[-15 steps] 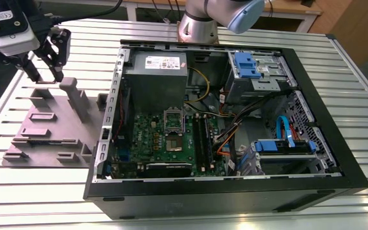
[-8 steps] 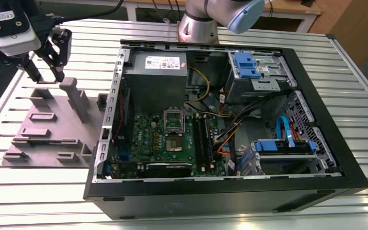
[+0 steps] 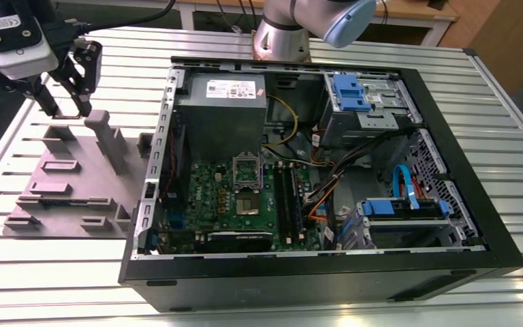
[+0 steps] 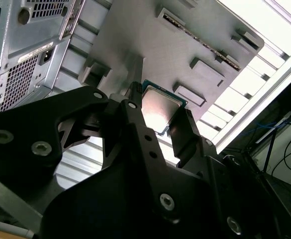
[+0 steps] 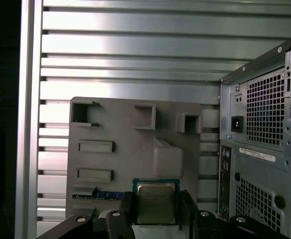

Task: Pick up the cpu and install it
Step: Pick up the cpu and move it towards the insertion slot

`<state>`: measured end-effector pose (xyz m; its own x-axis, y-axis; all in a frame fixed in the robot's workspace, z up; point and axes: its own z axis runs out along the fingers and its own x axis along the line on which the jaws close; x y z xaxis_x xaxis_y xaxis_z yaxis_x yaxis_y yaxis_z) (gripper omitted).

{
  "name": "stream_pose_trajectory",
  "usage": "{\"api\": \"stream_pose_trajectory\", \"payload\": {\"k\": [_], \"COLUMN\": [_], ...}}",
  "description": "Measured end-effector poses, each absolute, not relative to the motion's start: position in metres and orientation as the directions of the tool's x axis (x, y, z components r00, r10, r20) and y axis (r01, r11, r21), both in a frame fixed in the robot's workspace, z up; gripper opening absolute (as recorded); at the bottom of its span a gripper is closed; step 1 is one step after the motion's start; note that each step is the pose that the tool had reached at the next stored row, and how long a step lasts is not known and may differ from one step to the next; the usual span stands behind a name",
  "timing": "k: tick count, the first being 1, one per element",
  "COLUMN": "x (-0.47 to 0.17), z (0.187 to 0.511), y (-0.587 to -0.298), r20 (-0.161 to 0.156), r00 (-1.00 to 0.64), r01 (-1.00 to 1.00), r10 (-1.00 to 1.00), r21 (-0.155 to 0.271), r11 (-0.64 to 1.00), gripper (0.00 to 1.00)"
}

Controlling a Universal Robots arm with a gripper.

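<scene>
- At the exterior view's left, the gripper (image 3: 67, 109) hangs over the grey fixture plate (image 3: 62, 197). Its fingers are narrowly parted and clamped on the cpu (image 5: 155, 201), with one black finger (image 4: 181, 130) on each opposite edge and the silvery top facing both wrist views.
- The plate carries moulded pockets. A narrow circuit strip (image 5: 99, 195) lies in one slot near the cpu.
- Just to the right stands the open computer case (image 3: 289, 279). It holds a grey power supply box (image 3: 220, 116) and the green motherboard (image 3: 207, 197) with its socket (image 3: 248, 202) — and blue drive brackets (image 3: 398, 208) furthest right.
</scene>
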<state>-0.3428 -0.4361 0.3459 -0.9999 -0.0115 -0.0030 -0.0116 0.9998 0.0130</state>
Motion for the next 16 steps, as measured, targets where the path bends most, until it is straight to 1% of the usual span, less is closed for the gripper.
{"api": "stream_pose_trajectory", "payload": {"k": [16], "x": [-0.3428], "z": [0.3465], "y": [-0.4359], "r20": [-0.003], "r00": [-1.0], "r01": [-0.011], "r10": [-0.011], "r21": [0.013], "r11": [1.0], "gripper": [0.47]}}
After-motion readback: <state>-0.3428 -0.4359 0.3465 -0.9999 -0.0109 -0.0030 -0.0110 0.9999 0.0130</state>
